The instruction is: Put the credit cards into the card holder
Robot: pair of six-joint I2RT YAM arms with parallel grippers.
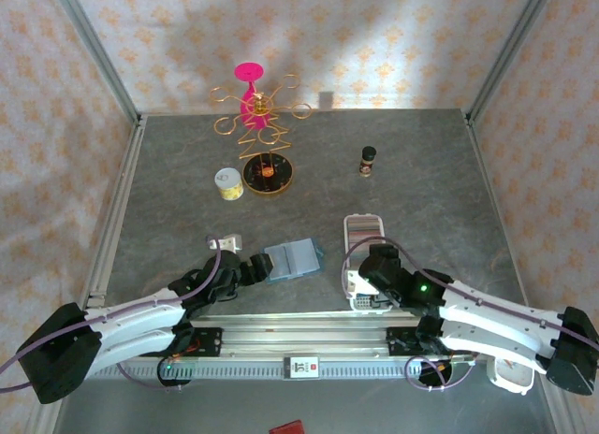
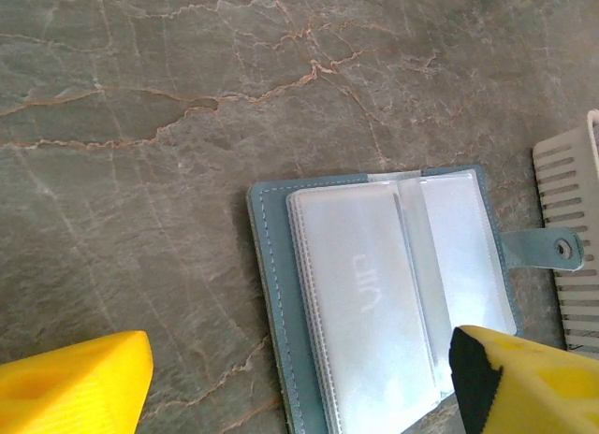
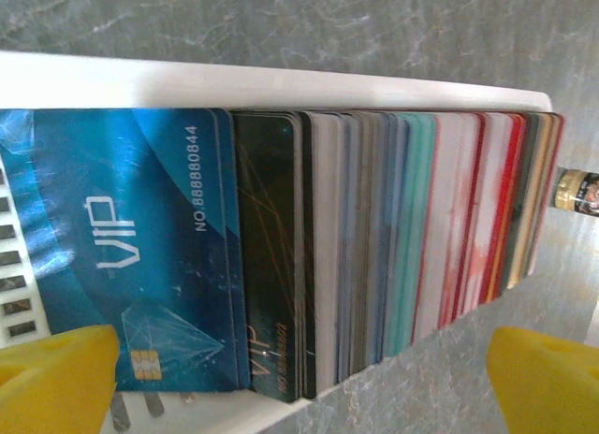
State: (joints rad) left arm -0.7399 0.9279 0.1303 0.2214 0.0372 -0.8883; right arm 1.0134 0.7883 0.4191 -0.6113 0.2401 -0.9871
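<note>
The card holder [image 1: 294, 259] lies open on the table, a teal wallet with clear sleeves facing up [image 2: 374, 294] and its tab [image 2: 543, 249] pointing right. My left gripper [image 1: 260, 267] hovers at its left end, open, with its yellow fingers [image 2: 80, 383] wide on either side of the holder and nothing gripped [image 2: 299, 373]. The credit cards [image 3: 374, 247] stand packed on edge in a white slotted tray [image 1: 363, 228]. A bright blue VIP card [image 3: 122, 247] faces out, next to a black one [image 3: 267, 256]. My right gripper [image 1: 367, 266] is open above the stack [image 3: 304, 368], straddling it.
A gold wire stand with a pink top [image 1: 255, 125], a small yellow jar [image 1: 227, 183] and a dark bottle [image 1: 368, 160] stand further back. A small grey part of my left gripper shows left of the holder. The tray's edge [image 2: 571, 200] is just right of the holder's tab.
</note>
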